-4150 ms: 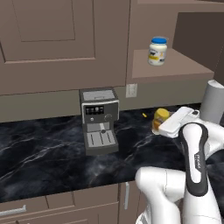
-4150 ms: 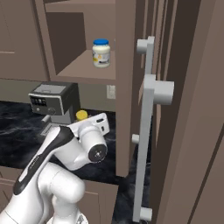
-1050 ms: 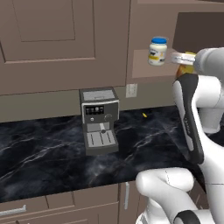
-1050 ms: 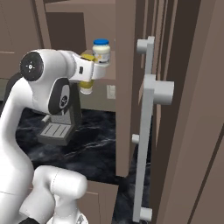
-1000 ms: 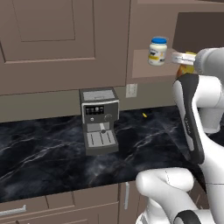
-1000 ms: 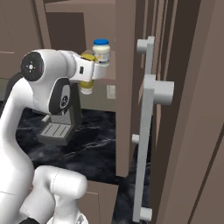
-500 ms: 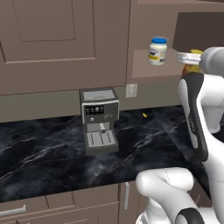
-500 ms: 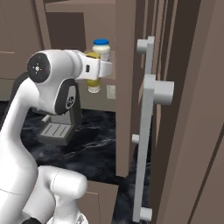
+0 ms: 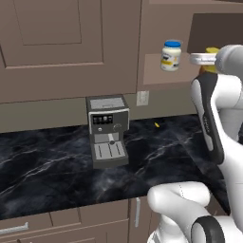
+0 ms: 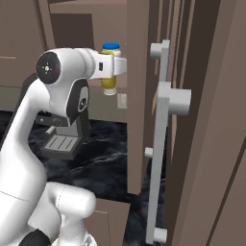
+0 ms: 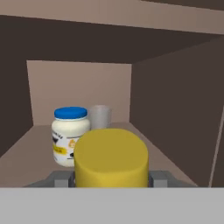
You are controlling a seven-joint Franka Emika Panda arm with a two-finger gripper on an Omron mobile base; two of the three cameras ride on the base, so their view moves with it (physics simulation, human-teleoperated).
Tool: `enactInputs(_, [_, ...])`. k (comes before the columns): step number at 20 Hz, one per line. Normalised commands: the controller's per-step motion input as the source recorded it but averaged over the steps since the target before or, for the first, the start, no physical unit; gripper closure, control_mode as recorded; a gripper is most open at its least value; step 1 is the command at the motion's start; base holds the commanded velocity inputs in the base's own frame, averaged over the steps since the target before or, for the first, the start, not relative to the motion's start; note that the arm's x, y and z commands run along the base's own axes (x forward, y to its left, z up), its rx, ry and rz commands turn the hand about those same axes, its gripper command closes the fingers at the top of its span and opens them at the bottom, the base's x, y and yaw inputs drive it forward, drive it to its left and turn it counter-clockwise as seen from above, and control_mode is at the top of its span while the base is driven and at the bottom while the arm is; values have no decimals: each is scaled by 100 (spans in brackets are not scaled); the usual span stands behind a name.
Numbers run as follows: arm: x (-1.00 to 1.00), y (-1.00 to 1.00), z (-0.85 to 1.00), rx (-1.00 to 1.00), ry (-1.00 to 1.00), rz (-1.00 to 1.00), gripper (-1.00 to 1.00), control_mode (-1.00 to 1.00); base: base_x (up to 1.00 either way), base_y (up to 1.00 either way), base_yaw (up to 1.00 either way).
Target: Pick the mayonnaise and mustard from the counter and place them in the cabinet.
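- Tool (image 10: 115,65) clenched on mustard (image 11: 111,157), held at cabinet (image 11: 41,153) mouth, right of mayonnaise (image 9: 171,55) standing on the shelf.
- Mustard: likely light, squeezable, smooth plastic; mid-body grip, moderate force.

The shelf (image 11: 26,151) of the cabinet in front of me is flat and tan, and the mayonnaise (image 11: 70,135) stands upright on it toward the left. A small grey cup (image 11: 100,116) stands just behind the jar, close to the back wall. Below, the black veined desk (image 9: 47,166) carries a coffee machine (image 9: 107,130) near the wall, and a small yellow speck (image 9: 156,125) lies to its right.
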Motion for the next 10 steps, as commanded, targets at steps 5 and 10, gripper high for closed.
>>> enactInputs(5, [29,0,0,-2,0,0,100,-100,0,0,0])
enactInputs(10, [29,-1,-15,-1,0,0,100,-100,0,0,0])
